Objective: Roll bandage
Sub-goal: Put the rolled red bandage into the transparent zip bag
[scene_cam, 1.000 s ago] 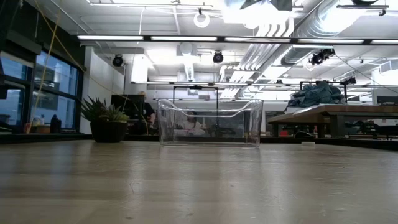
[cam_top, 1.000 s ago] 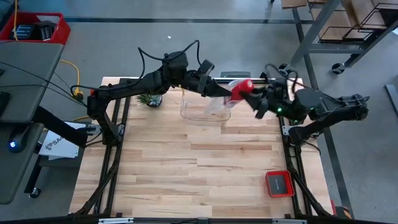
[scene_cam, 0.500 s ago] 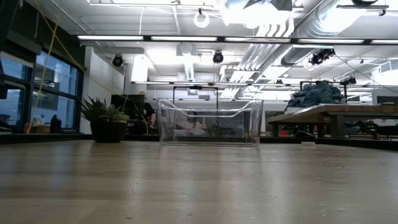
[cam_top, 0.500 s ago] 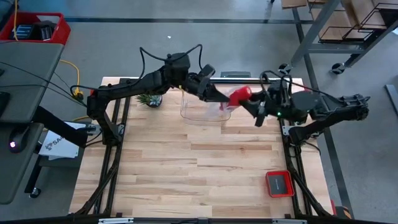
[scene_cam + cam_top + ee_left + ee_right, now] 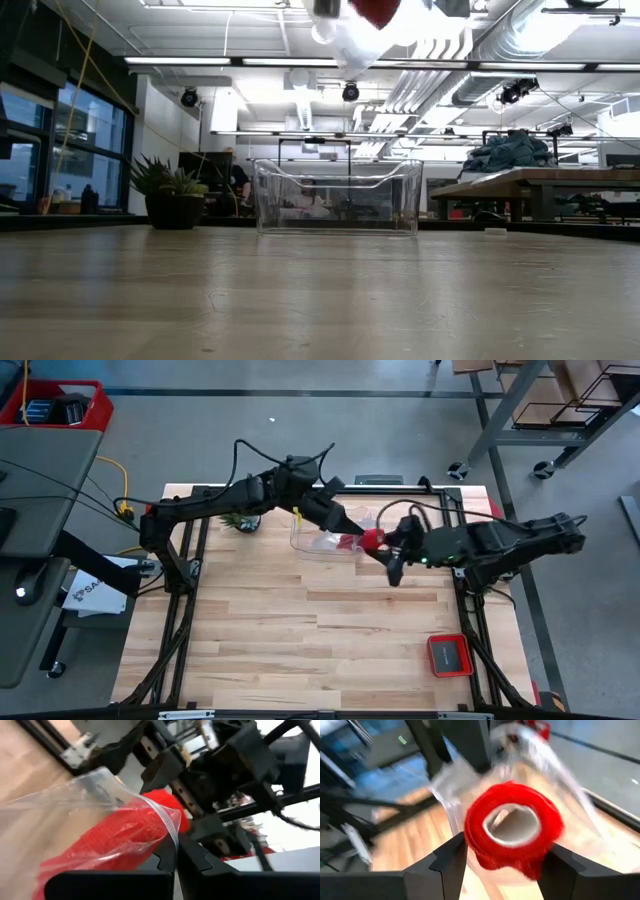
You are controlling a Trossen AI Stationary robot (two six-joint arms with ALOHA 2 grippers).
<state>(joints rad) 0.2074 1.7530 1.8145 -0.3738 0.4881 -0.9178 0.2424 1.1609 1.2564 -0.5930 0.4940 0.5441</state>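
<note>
The bandage (image 5: 371,540) is a bright red roll with a pale hollow core, seen end-on in the right wrist view (image 5: 482,822). It sits partly inside a clear crinkly plastic bag (image 5: 95,795), with one end sticking out of the bag's mouth. My left gripper (image 5: 349,527) is shut on the bag. My right gripper (image 5: 386,547) is part open, holding the roll. Both are held in the air over the near right part of a clear bin (image 5: 312,540). In the low view the roll (image 5: 378,10) and the bag (image 5: 352,42) show at the top edge. My left gripper pinches the bag's edge at its open mouth (image 5: 172,832) between its two shut fingers. The bag is lifted clear, with the roll lying in it. My right gripper pinches the roll's protruding end (image 5: 475,845) between its two fingers (image 5: 451,862), one on each side of the roll's round wall, coming level from the table's right. The roll is lifted clear, its core facing the gripper.
The clear bin (image 5: 337,197) stands at the table's far middle. A small potted plant (image 5: 240,520) stands left of it. A small red square tray with a dark centre (image 5: 449,655) lies near the right front edge. Bare wood lies in front of the bin.
Both grippers have moved together toward the table's near edge and somewhat left, carrying the bag and roll from beyond the bin's far right corner to over the bin. They have come down enough that the roll and bag now show at the top of the low view.
</note>
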